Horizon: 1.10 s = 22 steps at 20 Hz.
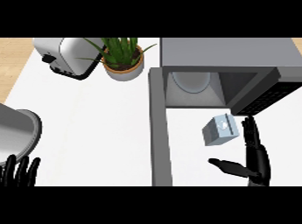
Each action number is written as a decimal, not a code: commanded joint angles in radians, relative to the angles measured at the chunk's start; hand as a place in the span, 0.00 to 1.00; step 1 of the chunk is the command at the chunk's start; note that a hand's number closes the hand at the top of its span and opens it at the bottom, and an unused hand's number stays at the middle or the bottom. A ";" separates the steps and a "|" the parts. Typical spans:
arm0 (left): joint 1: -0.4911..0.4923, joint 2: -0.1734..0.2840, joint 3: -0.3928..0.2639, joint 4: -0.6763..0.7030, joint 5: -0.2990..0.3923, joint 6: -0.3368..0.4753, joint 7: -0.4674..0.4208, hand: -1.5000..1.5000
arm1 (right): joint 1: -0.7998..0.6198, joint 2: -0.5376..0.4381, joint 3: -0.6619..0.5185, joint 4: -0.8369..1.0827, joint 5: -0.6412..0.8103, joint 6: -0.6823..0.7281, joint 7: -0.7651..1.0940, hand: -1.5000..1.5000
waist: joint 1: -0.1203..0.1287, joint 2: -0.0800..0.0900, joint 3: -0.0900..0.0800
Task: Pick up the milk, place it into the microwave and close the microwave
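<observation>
The milk (219, 131) carton rests on the white table (95, 127), in front of the open microwave (234, 70) and well outside its cavity. The microwave door (158, 127) is swung fully open to the left. The right hand (255, 158) is just right of the carton, fingers straight and thumb spread, holding nothing. The left hand (14, 173) rests open at the lower left edge, fingers up, beside a metal pot (8, 133). A toaster (66, 57) and a potted plant (123, 57) stand at the table's rear.
</observation>
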 commanded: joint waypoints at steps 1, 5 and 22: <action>0.034 0.036 0.046 0.004 0.066 -0.058 -0.021 0.00 | -0.105 -0.043 -0.057 0.200 -0.009 0.026 -0.107 0.00 | 0.005 0.001 0.000; 0.057 0.038 0.062 0.006 0.077 -0.082 -0.041 0.00 | -0.090 0.016 -0.023 0.238 0.023 -0.028 -0.167 0.00 | 0.002 0.000 0.000; 0.095 0.006 0.025 0.006 0.013 -0.091 -0.082 0.00 | -0.309 -0.023 -0.094 0.514 -0.020 0.006 -0.264 0.00 | 0.006 0.002 0.000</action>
